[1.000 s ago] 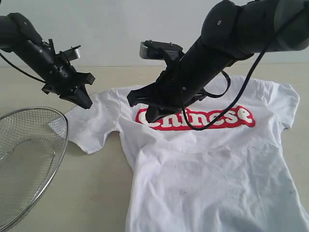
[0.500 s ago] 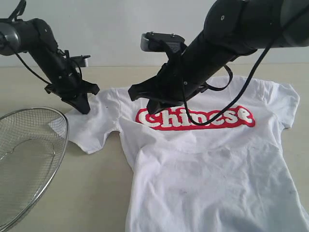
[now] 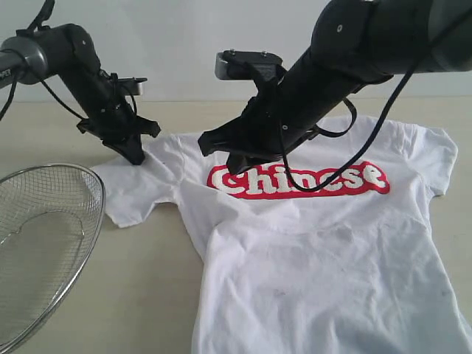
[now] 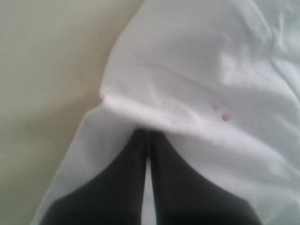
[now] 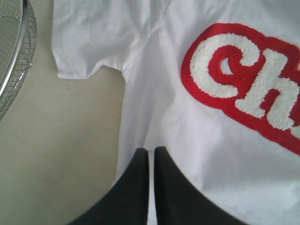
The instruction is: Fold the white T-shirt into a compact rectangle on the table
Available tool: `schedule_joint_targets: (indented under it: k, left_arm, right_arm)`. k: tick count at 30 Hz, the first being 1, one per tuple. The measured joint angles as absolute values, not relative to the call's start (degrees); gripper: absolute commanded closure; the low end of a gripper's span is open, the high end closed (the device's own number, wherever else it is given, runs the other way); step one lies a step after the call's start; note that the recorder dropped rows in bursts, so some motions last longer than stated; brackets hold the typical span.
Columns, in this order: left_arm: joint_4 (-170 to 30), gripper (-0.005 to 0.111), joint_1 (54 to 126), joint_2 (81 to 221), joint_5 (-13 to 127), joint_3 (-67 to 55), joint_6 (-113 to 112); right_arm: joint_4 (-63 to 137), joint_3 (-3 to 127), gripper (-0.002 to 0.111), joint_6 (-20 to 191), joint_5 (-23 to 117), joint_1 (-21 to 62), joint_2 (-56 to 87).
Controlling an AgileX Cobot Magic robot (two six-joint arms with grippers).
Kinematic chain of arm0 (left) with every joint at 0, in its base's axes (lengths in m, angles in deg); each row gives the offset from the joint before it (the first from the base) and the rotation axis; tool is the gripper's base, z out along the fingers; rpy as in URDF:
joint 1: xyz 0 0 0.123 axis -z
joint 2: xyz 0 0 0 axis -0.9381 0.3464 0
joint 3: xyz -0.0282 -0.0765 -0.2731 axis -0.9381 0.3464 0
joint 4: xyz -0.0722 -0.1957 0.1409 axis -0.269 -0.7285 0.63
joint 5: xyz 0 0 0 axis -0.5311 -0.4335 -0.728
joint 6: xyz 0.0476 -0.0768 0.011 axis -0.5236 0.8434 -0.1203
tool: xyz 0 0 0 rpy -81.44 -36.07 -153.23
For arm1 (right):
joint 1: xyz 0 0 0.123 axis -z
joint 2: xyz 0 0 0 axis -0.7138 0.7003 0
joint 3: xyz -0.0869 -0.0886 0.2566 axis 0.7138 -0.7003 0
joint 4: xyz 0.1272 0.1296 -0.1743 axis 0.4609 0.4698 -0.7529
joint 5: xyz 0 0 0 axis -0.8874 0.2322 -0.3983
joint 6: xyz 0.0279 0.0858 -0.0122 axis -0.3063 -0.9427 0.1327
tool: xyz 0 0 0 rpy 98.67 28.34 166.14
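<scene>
Both pairs of jaws look pressed together from my station. The left gripper [image 3: 137, 155] pushes against a ridge of sleeve on the white T-shirt [image 3: 317, 258], which lies spread print-up on the table [image 3: 140, 295]. The right gripper [image 3: 233, 168] is closed over the chest by the red banner [image 3: 295, 181].

White T-shirt [image 3: 317, 258] lies spread front-up on the beige table [image 3: 147, 295]; red lettered chest banner showing; one sleeve bunched into a ridge.
</scene>
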State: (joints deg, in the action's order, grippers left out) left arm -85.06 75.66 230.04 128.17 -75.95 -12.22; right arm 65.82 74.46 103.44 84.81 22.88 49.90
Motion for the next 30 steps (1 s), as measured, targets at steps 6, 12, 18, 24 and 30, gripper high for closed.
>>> schedule_joint_targets:
  k: [6,12,18,24,30]
  left_arm:
    - [-84.9,0.102,73.2,233.9,127.4,-83.9,-11.5]
    - [-83.0,0.102,69.8,235.2,125.0,-87.2,-10.4]
    - [-87.7,0.102,68.5,235.7,125.7,-89.7,-10.3]
    - [-96.6,0.102,68.5,234.2,126.4,-90.3,-12.5]
    - [-99.6,0.102,69.2,233.6,126.4,-90.3,-13.8]
  right_arm:
    - [65.2,74.5,0.108,103.3,84.8,23.4,49.9]
    - [65.0,74.5,0.108,102.9,85.1,25.2,49.9]
    - [65.1,74.5,0.108,101.1,84.9,31.1,49.8]
    - [64.8,81.6,0.108,100.7,84.6,43.2,52.4]
    - [63.6,95.6,0.108,100.7,88.3,46.8,63.1]
